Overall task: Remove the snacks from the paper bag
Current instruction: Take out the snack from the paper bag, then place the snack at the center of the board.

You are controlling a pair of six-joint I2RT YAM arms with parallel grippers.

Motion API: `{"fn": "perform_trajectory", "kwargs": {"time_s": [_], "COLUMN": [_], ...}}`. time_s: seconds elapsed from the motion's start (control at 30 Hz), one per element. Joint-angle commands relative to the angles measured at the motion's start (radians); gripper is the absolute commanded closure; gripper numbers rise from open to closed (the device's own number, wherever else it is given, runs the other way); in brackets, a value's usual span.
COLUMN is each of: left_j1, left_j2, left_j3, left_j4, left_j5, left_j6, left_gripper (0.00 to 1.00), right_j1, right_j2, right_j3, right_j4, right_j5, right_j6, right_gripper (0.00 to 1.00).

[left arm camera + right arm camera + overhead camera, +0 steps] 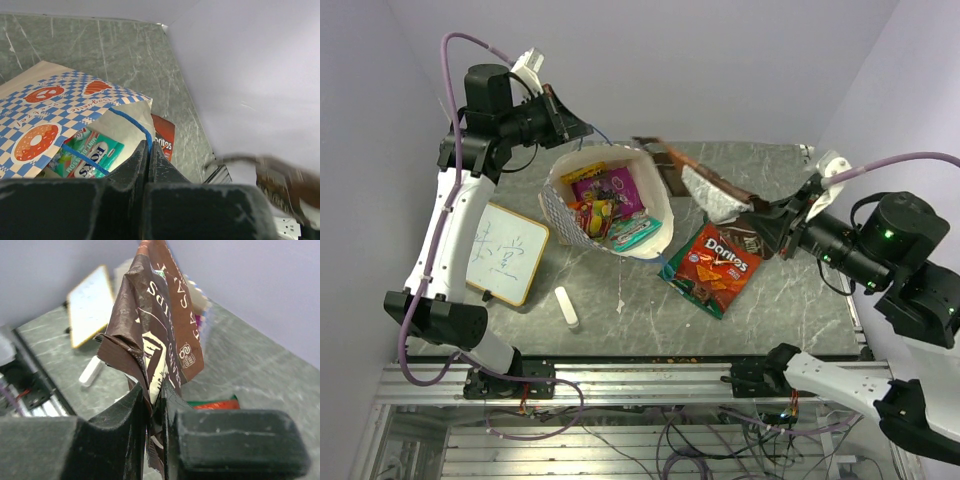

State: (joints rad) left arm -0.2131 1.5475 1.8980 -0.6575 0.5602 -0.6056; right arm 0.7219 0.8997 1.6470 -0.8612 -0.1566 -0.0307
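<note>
My left pincer [582, 130] is clenched on the bag [556, 200]. In the left wrist view its fingers [131, 172] press together, with the blue cord [133, 123] running into the seam between them at the rim. The bag sits toward the rear left of the table [790, 315], tipped so that its open mouth faces the overhead camera and its chequered side is outward. Inside I can see packets crowded together: a purple packet [612, 190] and a yellow packet [584, 172] toward the back, and a mint packet [636, 233] nearest the mouth. My right pincer [757, 222] is grasping the brown packet [705, 187], closed on its crumpled end. In the right wrist view the packet rises creased from between the fingers. From overhead it hangs above the rear middle of the table, stretching from the pincer toward the bag's rim. I cannot tell whether its far end touches the bag. The Doritos [718, 262] lie flat on the table near its middle, just beside the bag's mouth on the right and under the right pincer. A whiteboard [508, 250] lies at the left edge, and a white cylinder [566, 306] lies toward the near edge, just right of the whiteboard and apart from the bag.
</note>
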Motion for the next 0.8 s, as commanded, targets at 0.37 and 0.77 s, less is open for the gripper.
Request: {"fn": "perform_trajectory", "kwargs": {"time_s": [0.37, 0.77], "left_j1": [0.039, 0.055], "left_j2": [-0.009, -0.024], "left_j3": [0.101, 0.049], "left_j4": [-0.073, -0.018], "left_j5": [0.021, 0.068], "left_j6": [0.074, 0.051], "left_gripper": [0.93, 0.93], "right_j1": [-0.001, -0.001], "right_j2": [0.286, 0.477], "right_j3": [-0.200, -0.363], "right_j4": [-0.011, -0.001], "right_j5": [0.853, 0.931], "right_j6": [-0.006, -0.014], "right_gripper": [1.00, 1.00]}}
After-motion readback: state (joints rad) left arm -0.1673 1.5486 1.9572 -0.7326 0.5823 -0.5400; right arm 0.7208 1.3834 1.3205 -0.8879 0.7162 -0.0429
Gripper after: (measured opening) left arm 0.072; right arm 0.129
